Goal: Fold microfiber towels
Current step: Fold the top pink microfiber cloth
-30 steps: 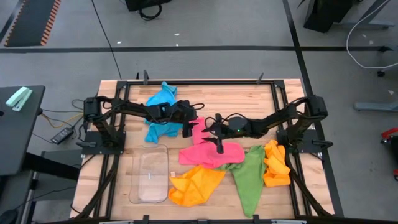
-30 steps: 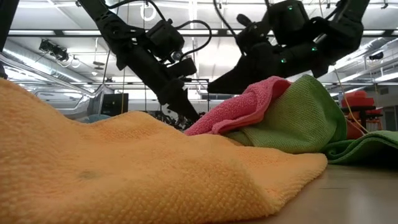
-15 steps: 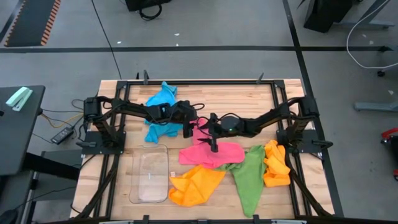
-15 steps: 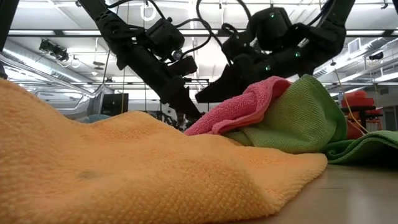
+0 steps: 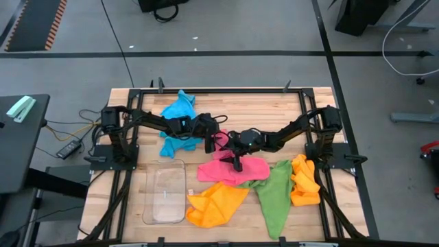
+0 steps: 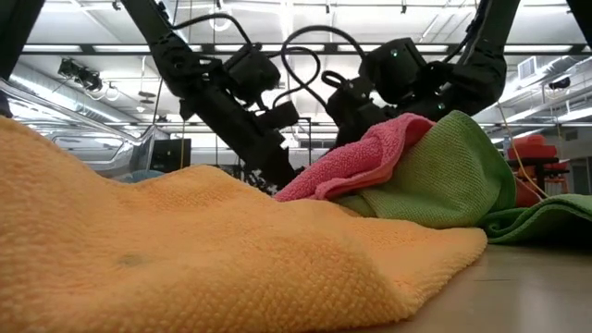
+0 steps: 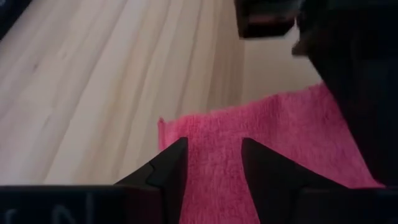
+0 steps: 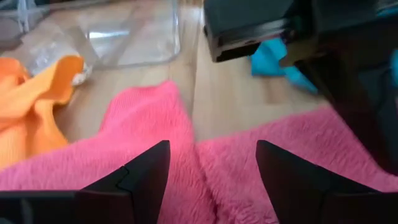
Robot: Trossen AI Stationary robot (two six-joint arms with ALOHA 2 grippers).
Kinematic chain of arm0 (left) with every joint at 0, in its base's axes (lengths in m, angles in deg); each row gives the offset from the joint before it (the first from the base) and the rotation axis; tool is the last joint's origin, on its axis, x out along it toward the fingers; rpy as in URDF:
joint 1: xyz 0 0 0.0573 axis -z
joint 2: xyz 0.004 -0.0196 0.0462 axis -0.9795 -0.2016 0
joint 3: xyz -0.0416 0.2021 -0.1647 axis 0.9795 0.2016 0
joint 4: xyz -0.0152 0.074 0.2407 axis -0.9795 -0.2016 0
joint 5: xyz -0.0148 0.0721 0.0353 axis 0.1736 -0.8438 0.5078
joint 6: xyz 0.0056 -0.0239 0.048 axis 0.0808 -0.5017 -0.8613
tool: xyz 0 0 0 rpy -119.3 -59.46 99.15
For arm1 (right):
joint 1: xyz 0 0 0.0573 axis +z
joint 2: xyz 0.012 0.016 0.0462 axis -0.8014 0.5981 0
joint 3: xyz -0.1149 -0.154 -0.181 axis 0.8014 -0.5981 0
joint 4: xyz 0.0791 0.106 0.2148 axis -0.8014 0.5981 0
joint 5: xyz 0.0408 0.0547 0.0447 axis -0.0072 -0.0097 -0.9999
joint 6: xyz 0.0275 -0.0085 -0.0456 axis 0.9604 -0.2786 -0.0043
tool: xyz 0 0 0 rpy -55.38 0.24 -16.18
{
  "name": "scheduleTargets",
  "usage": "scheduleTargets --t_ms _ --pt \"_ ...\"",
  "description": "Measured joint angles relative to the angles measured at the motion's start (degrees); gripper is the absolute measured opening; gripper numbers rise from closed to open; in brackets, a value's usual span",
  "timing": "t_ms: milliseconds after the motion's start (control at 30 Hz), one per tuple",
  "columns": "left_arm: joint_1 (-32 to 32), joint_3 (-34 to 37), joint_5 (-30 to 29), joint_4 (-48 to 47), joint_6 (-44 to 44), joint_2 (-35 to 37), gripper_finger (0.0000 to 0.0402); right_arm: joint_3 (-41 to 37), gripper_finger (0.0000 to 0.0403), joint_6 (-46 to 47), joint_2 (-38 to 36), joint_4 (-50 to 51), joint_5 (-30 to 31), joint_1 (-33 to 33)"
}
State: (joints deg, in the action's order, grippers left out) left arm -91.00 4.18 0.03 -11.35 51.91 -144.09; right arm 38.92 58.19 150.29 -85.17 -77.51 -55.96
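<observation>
High view looks straight down on the whole tabletop [image 5: 226, 110]; low view sits at surface level against an orange towel [image 6: 185, 250], facing the room; both wrist views hover close above the pink towel [image 7: 261, 143], shared by all 4

Both dark arms reach inward from their bases at opposite sides and meet near the middle, wrists angled downward. The left gripper [image 5: 208, 142] sits low at the end of its outstretched arm, its two fingers [image 7: 169, 167] parted with a clear gap between them and nothing clamped there. The right gripper [image 5: 236, 159] hangs just beside it, the two nearly touching, its forearm bent at the elbow; its fingers [image 8: 144, 174] stand spread wider apart, also holding nothing between them.
</observation>
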Motion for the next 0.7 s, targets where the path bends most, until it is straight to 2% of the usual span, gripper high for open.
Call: scheduleTargets --t_ms 133,300,533,700 --pt "0.0 0.0 0.0 1.2 -0.4 -2.9 0.0151 -0.1 0.0248 0.5 0.0 3.7 0.0 0.0" --pt "-0.3 0.0 0.1 2.6 -0.4 -4.7 0.0141 -2.3 0.0248 2.7 0.2 3.8 0.1 0.4" --pt "-0.3 0.0 0.2 2.6 -0.4 -4.7 0.0128 -5.7 0.0248 3.2 0.2 -1.1 0.3 0.6" --pt "-0.3 0.0 0.1 2.5 -0.3 -4.8 0.0126 -6.0 0.0248 3.9 -0.4 -0.9 0.4 0.6"
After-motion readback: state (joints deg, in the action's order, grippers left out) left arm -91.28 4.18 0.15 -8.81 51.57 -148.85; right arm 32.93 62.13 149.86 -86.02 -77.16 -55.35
